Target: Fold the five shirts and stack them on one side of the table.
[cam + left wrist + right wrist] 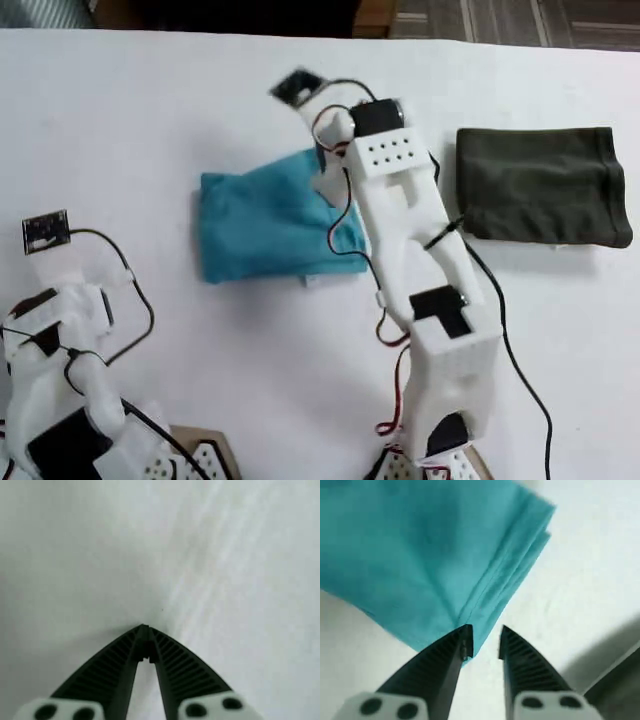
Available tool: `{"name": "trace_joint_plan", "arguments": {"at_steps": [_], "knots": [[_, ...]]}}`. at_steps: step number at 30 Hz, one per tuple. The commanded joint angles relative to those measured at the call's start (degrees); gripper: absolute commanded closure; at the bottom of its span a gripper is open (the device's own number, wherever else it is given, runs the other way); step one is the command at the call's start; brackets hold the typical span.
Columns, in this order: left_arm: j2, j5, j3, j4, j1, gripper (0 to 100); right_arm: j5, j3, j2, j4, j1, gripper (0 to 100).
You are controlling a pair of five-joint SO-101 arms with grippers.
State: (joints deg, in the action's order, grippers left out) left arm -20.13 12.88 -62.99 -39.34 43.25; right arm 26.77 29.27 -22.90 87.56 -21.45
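A folded teal shirt (265,220) lies near the middle of the white table (150,120). My right arm (400,200) stretches over the shirt's right edge. In the right wrist view, my right gripper (483,632) stands slightly open at the folded edge of the teal shirt (420,545), one fingertip (462,637) touching the cloth and bare table in the gap. A folded dark green shirt (540,185) rests at the table's right side. My left arm (60,330) sits pulled back at the front left, and my left gripper (144,630) is shut on nothing above bare table.
The table's far edge (300,35) runs along the top of the high view, with floor beyond it. Black and red cables (350,215) hang from the right arm across the teal shirt. Open table surface spreads between the two arms.
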Motion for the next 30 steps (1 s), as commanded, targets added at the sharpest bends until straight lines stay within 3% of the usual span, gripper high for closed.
{"name": "trace_joint_plan", "arguments": {"at_steps": [1, 8, 16, 20, 25, 30], "knots": [[-1.67, -0.35, 0.22, 0.88, 0.09, 97, -6.33, 0.35, 2.86, -8.84, 0.84, 97.2], [-1.67, -0.35, 0.22, 0.88, 0.09, 97, -6.51, 0.88, -14.11, -29.93, 0.92, 97.8], [-1.67, -0.35, 0.22, 0.88, 0.09, 97, -6.51, 0.88, -20.79, -31.87, 2.95, 97.8], [-1.67, -0.26, 0.22, 0.88, 0.09, 97, -6.51, 2.20, -19.21, -26.77, 4.88, 97.8], [-2.02, -0.26, 1.71, 0.18, 0.09, 97, -6.95, 5.63, -10.33, -12.70, 3.82, 97.8], [-1.32, -0.70, 16.57, -11.87, -7.12, 97, -6.95, 1.67, 0.84, -3.47, 2.51, 97.8]]}}
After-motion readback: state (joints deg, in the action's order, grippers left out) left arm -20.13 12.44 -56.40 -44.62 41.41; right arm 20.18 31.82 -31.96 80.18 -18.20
